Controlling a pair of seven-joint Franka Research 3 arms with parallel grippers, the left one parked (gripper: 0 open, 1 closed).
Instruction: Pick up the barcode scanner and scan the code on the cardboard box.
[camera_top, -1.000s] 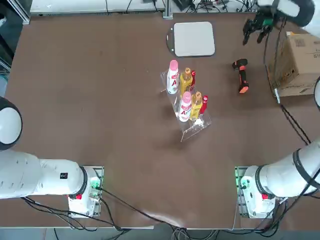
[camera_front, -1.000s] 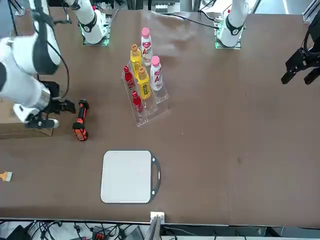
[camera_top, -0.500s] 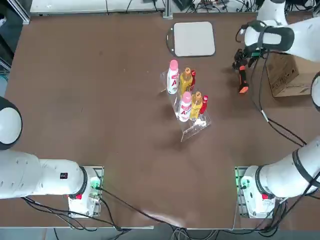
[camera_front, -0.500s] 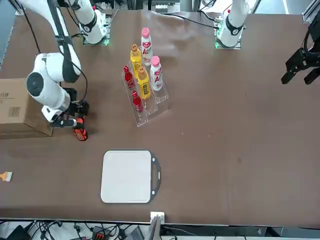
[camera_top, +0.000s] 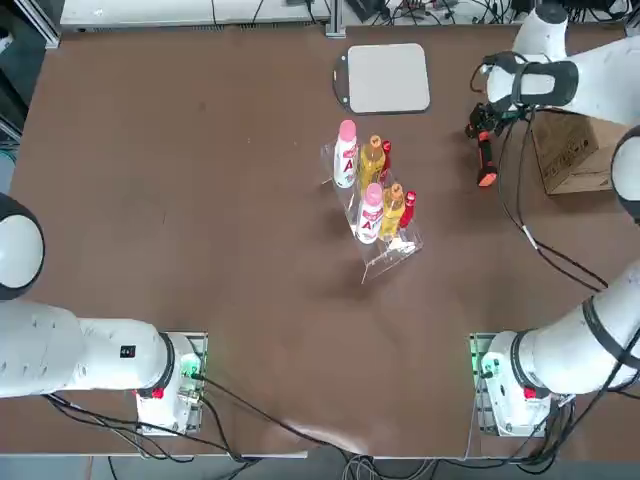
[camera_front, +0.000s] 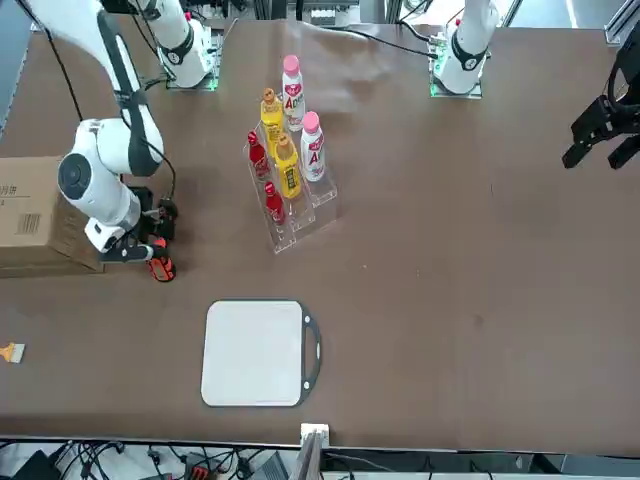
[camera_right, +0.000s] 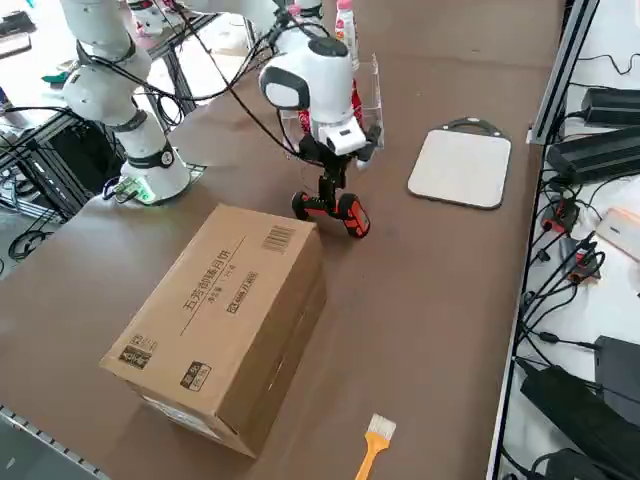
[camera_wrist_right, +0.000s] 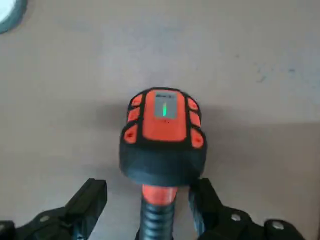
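Observation:
The barcode scanner (camera_top: 484, 152) lies flat on the table, black head toward the far side and orange tip (camera_top: 487, 180) toward the arms' bases. My right gripper (camera_top: 482, 124) is low over its handle and open. In the wrist view the scanner's head (camera_wrist_right: 162, 135) sits just past the fingertips (camera_wrist_right: 93, 199), which stand on either side of the handle with gaps. The scanner (camera_right: 337, 211) also shows under the gripper (camera_right: 329, 186) in the side view. The cardboard box (camera_right: 222, 318) stands beside it, with the printed label on top (camera_front: 28, 214).
A clear rack with several bottles (camera_top: 372, 192) stands mid-table, left of the scanner. A flat grey pad (camera_top: 388, 77) lies at the far edge. A small orange-handled brush (camera_right: 374, 441) lies near the box. The arm's cable (camera_top: 540, 240) trails over the table.
My right arm has swung from high at the far right corner, by the box, down onto the scanner. The fingers now straddle its handle. The jaws stayed open and the scanner has not moved.

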